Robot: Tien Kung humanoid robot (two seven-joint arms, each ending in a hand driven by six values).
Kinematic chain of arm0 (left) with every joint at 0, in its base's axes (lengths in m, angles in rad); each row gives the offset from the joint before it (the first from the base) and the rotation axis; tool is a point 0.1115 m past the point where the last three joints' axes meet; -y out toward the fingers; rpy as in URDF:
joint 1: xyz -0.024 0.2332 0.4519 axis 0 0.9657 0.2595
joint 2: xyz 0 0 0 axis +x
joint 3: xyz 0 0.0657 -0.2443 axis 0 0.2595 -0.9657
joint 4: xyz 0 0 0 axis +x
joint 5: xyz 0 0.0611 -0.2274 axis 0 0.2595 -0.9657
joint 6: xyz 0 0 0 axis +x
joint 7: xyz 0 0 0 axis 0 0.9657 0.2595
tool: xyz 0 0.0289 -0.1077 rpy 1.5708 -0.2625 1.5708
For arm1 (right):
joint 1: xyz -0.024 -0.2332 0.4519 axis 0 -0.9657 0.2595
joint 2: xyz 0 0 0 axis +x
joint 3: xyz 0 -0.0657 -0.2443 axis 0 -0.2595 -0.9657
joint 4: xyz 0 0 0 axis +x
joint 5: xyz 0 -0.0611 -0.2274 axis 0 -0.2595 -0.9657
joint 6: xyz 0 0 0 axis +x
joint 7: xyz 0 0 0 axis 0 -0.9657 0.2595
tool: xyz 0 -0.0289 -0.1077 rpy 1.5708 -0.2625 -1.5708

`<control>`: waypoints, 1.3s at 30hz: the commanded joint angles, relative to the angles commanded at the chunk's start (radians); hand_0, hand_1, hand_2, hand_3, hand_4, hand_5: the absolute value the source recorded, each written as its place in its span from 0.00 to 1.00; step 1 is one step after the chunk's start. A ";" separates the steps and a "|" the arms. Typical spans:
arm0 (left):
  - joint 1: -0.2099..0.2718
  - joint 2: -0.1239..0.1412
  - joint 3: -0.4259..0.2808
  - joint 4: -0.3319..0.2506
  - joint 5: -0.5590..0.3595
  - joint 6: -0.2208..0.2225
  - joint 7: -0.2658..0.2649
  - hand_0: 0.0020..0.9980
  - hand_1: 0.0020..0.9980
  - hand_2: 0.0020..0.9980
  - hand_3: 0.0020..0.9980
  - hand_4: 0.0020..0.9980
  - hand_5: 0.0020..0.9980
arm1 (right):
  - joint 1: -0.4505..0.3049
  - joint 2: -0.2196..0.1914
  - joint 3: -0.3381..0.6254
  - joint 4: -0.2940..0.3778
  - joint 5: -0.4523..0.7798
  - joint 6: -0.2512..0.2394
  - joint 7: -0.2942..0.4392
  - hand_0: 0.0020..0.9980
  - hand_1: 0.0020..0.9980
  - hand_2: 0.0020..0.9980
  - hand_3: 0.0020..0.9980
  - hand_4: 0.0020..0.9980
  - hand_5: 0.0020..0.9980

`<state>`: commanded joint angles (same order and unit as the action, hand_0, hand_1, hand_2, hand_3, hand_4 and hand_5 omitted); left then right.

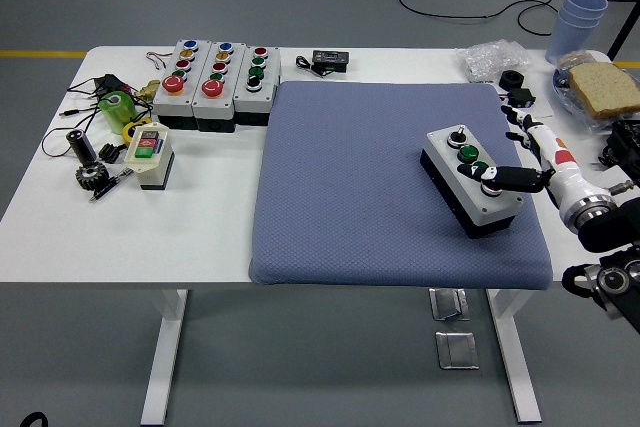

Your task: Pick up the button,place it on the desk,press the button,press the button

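A: Right hand (528, 152) state?

B: Enters from the right edge. One dark finger (512, 177) is stretched out flat, its tip over the second green button of the button box (470, 180); the other fingers are loosely spread behind it, gripping nothing. Left hand not seen.

A: Box location?

B: On the blue mat (390, 187), right half, close to the mat's right edge. Long axis runs diagonally, far-left to near-right. Buttons face up: black knob at the far end, two green ones, then the one under the middle of the finger.

A: Surroundings?

B: Three more control boxes (215, 82) stand at the far left of the white table (60, 237), side by side. Bread slice (603, 87) and stacked cups (580, 15) lie far right. Nothing stands between hand and box.
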<state>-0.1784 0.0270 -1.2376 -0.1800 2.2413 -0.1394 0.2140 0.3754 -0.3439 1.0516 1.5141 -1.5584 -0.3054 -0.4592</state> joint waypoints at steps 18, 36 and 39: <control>0.003 0.000 0.002 0.000 -0.002 -0.001 0.001 0.65 0.64 0.63 0.55 0.30 0.85 | 0.086 0.108 -0.080 -0.133 -0.333 0.042 -0.114 1.00 0.93 1.00 1.00 1.00 0.17; 0.014 -0.001 0.008 0.000 -0.001 -0.008 -0.001 0.65 0.64 0.63 0.55 0.30 0.85 | 0.153 0.183 -0.086 -0.300 -0.367 0.147 -0.186 1.00 0.93 1.00 1.00 1.00 0.21; 0.016 -0.001 0.007 0.000 0.001 -0.008 0.000 0.65 0.64 0.63 0.55 0.30 0.85 | 0.163 0.186 -0.089 -0.317 -0.372 0.179 -0.186 0.94 0.90 1.00 1.00 1.00 0.23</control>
<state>-0.1623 0.0259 -1.2309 -0.1800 2.2422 -0.1471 0.2136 0.5383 -0.1577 0.9625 1.1969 -1.9304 -0.1265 -0.6454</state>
